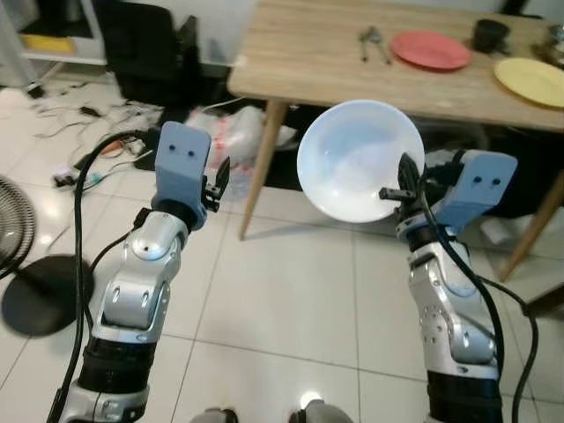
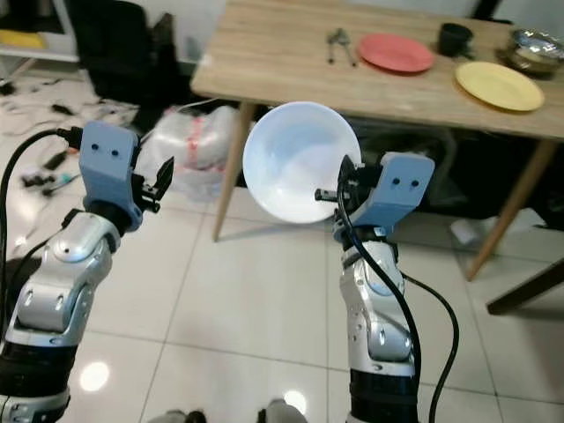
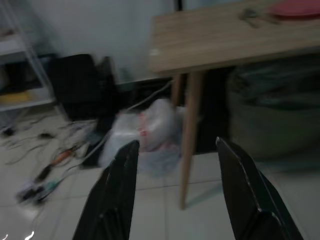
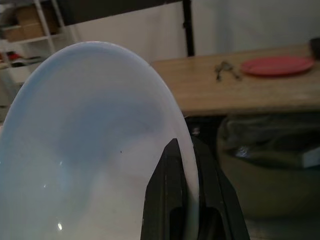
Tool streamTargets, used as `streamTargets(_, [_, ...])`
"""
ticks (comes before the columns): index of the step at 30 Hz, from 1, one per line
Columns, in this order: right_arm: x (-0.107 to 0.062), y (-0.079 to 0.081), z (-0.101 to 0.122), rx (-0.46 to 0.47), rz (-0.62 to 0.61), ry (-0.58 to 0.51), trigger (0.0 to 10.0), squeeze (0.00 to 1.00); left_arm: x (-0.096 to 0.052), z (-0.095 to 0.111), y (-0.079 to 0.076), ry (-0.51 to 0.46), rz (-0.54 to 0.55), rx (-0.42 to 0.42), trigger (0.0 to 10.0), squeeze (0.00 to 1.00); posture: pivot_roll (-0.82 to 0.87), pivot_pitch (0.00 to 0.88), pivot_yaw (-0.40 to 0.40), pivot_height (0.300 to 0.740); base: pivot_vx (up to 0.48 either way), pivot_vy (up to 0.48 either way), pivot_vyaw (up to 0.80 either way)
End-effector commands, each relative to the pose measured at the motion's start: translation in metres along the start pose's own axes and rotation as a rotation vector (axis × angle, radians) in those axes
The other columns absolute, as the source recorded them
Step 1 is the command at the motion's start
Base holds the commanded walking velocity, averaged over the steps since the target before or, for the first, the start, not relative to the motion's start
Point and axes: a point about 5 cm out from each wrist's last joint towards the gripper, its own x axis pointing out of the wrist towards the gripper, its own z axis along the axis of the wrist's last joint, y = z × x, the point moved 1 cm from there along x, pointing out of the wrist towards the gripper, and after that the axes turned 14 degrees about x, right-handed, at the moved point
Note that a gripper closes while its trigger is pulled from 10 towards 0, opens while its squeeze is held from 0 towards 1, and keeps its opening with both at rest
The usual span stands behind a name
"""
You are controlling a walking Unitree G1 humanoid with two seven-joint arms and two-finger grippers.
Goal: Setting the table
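Observation:
My right gripper is shut on the rim of a white bowl, held up in the air in front of the wooden table. The bowl's mouth tilts toward me. In the right wrist view the bowl covers most of the frame, one black finger clamped over its edge. My left gripper is raised to the left of the table leg, open and empty. On the table lie a red plate, a yellow plate, some cutlery and a dark cup.
A plastic bag and dark bags lie under the table. Cables litter the floor at the left. A black fan base stands on the white tiles at the far left. A metal bowl sits at the table's far right.

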Motion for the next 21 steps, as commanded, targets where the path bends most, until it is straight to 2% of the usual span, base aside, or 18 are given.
streamTargets(1, [-0.002, -0.005, 0.001, 0.000, -0.018, -0.007, 10.0, 0.00, 0.000, -0.001, -0.005, 0.004, -0.016, 0.003, 10.0, 0.00, -0.09, 0.037, 0.061, 0.740, -0.289, 0.000, 0.00])
streamTargets(6, [-0.003, -0.005, 0.001, -0.001, -0.020, -0.007, 10.0, 0.00, 0.000, -0.001, -0.005, 0.004, -0.016, 0.002, 10.0, 0.00, -0.09, 0.037, 0.061, 0.740, -0.277, 0.000, 0.00])
streamTargets(14, [-0.003, -0.006, 0.001, -0.003, -0.024, -0.008, 10.0, 0.00, 0.003, -0.007, -0.004, 0.061, 0.001, -0.032, 10.0, 0.00, -0.10, 0.036, 0.062, 0.740, 0.000, 0.000, 0.00])
streamTargets(19, [-0.003, -0.006, 0.002, -0.006, -0.026, -0.010, 10.0, 0.00, 0.006, -0.011, 0.001, 0.082, 0.037, -0.008, 10.0, 0.00, -0.10, 0.036, 0.064, 0.740, 0.000, 0.000, 0.00])
streamTargets(21, [-0.003, -0.006, 0.002, -0.005, -0.025, -0.011, 10.0, 0.00, 0.007, -0.014, 0.004, 0.098, 0.059, -0.004, 10.0, 0.00, -0.10, 0.036, 0.064, 0.740, 0.388, 0.000, 0.00])
